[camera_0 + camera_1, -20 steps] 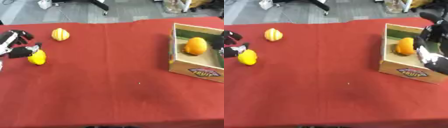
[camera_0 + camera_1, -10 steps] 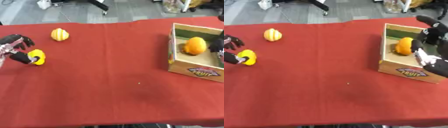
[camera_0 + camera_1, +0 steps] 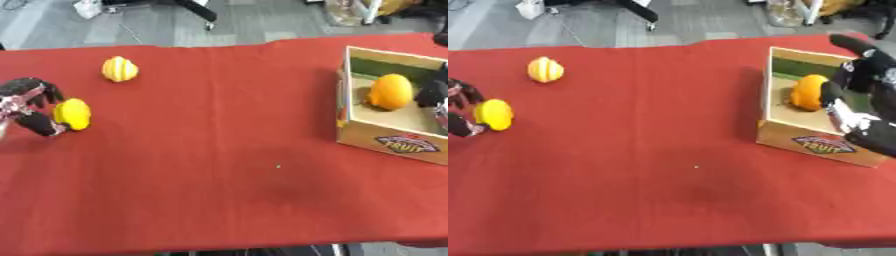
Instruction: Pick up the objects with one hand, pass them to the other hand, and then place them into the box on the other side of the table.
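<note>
So far one orange fruit (image 3: 390,92) sits inside the cardboard box (image 3: 385,141) on the right side of the red table (image 3: 219,150). Over on the left, the left hand (image 3: 26,105) reaches its open fingers to a yellow lemon (image 3: 73,114) that looks to rest on the cloth. The right hand (image 3: 864,100) hangs over the box, fingers relaxed, holding nothing. Another yellow, ribbed fruit (image 3: 120,69) waits further back. Two fruits are left to pass and drop in.
</note>
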You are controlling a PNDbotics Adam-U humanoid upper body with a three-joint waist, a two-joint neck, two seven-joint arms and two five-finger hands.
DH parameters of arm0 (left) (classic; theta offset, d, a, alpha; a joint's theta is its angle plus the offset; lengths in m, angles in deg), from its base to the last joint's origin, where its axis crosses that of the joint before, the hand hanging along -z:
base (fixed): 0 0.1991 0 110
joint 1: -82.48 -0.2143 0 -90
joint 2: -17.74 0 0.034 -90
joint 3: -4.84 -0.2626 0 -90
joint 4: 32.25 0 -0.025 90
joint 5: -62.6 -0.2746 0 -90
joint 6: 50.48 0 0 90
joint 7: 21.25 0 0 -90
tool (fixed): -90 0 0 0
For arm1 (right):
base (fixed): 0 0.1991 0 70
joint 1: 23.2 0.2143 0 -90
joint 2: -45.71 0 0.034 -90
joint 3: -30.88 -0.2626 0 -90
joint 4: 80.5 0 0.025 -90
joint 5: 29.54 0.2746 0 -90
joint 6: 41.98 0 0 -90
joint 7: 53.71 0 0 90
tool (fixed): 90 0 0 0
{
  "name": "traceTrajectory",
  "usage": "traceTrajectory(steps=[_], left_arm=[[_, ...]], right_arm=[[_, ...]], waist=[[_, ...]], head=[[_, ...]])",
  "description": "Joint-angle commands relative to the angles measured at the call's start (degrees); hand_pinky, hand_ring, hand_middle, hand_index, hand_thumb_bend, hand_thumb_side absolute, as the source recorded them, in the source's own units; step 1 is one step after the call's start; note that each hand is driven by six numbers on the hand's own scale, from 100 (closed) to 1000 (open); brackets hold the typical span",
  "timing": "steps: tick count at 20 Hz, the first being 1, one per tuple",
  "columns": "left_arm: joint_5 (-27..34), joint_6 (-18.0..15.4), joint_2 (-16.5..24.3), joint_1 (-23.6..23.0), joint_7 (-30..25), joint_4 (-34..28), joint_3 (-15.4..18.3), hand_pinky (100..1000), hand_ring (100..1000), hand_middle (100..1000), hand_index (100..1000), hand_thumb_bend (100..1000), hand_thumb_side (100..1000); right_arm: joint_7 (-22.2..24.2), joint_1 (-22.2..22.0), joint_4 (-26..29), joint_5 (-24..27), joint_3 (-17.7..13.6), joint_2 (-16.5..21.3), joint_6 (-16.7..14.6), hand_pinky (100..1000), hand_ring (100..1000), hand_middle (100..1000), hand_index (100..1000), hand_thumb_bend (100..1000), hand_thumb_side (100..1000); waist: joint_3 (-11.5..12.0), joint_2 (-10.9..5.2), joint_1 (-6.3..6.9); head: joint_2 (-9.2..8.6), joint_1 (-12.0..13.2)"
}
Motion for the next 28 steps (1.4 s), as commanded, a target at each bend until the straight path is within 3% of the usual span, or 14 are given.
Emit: traceTrajectory(steps=[1,9,14,18,21,22,24,28], left_arm=[[0.13,0.42,0.82,0.39,4.49,0.13,0.61,767,668,671,782,341,169],[1.94,-1.17,-0.44,-0.45,4.31,2.69,-0.63,751,644,639,753,315,178],[3.44,-2.07,-0.88,-0.52,8.79,1.90,-0.41,651,503,469,558,113,171],[6.41,-2.90,-0.75,-0.71,14.10,-0.23,0.08,640,484,436,515,100,172],[7.46,-2.87,-0.59,-0.85,15.07,-0.69,-0.02,640,484,436,515,100,172],[7.65,-2.92,-0.67,-0.75,15.24,-0.83,0.03,641,469,408,483,100,190],[8.91,-4.09,-1.02,1.16,16.48,-2.77,0.07,645,469,407,480,100,196],[12.27,-7.41,-1.46,5.91,19.83,-8.19,-3.84,650,476,414,487,100,181]], right_arm=[[0.30,0.44,1.22,0.37,-0.30,0.81,-0.04,517,429,374,1000,100,427],[0.58,0.44,1.22,0.44,-0.12,0.76,-0.01,517,429,373,1000,100,433],[0.72,0.40,1.22,0.50,0.02,0.72,0.10,517,429,374,1000,100,441],[0.88,0.48,1.22,0.61,0.19,0.75,0.15,517,428,372,1000,100,442],[0.96,0.51,1.22,0.66,0.21,0.76,0.16,517,428,372,1000,100,442],[1.04,0.61,1.22,0.74,0.33,0.75,0.14,513,423,365,1000,100,480],[2.23,1.21,1.22,1.92,2.24,0.51,0.44,508,420,360,1000,100,533],[5.56,3.44,1.22,5.26,7.66,-1.34,2.83,501,415,348,1000,100,647]], waist=[[0.03,0.12,-0.59],[0.04,0.14,-0.63],[0.07,0.11,-0.64],[0.07,0.10,-0.62],[0.06,0.10,-0.61],[0.02,-0.01,-0.61],[0.10,-0.28,-0.59],[0.79,-0.16,-0.46]], head=[[-0.16,-0.03],[-0.16,-0.05],[-0.16,-0.06],[-0.16,-0.08],[-0.16,-0.06],[-0.16,-0.01],[-0.16,-0.09],[-0.16,-0.78]])
